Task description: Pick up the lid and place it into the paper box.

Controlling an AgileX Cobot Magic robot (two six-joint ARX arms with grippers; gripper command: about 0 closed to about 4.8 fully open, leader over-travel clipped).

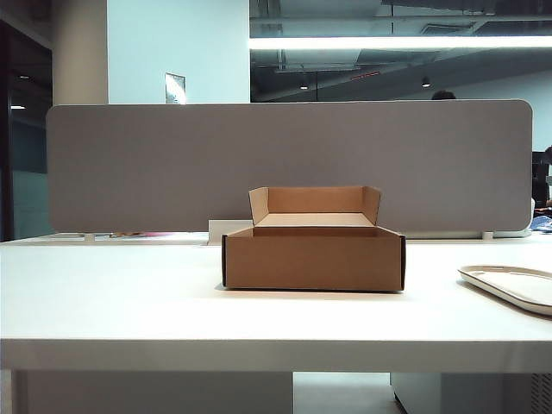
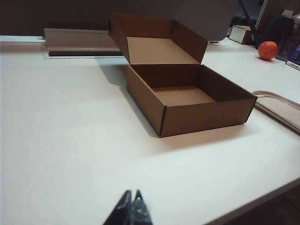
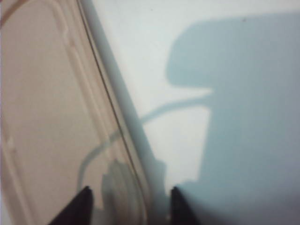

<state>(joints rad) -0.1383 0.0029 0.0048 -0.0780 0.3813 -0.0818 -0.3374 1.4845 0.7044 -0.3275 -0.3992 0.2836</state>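
White table (image 1: 129, 302), grey partition (image 1: 155, 164), perhaps an orange (image 2: 267, 50).

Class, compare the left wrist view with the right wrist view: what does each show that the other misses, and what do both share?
Only the left wrist view shows the open paper box, an orange ball and the left gripper, jaws together. Only the right wrist view shows the right gripper, its jaws open astride the lid's rim. Both show the lid on the white table.

You find no readable text, label, brand or number anywhere; the small sign (image 1: 175, 88) on the far wall is too blurred to read.
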